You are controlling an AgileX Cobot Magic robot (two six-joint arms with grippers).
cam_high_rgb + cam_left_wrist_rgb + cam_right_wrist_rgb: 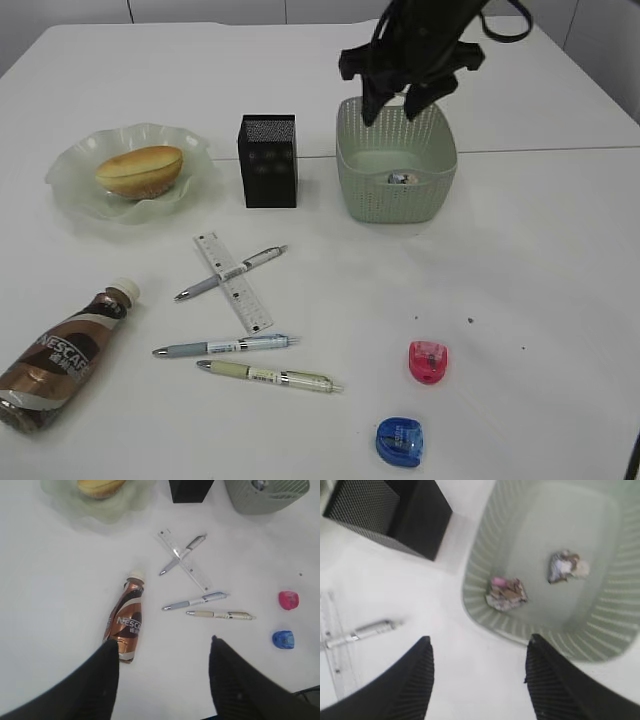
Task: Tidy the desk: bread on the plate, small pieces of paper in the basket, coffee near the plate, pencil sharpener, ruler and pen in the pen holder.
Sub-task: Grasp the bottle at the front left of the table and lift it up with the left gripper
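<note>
The bread (140,170) lies on the plate (70,186). Two small pieces of paper (506,594) (567,566) rest inside the basket (397,190). My right gripper (392,112) (479,645) hangs open and empty above the basket's near rim. The coffee (65,355) (127,620) lies on its side at the front left. The ruler (233,282) lies crossed under a pen (230,272), with two more pens (222,346) (270,377) nearer the front. A pink pencil sharpener (427,361) and a blue one (400,441) sit at the front right. The pen holder (268,160) stands upright. My left gripper (165,647) is open, high over the desk (540,250).
The pen holder stands between the plate and the basket, a few centimetres from each. A thin seam crosses the desk behind them.
</note>
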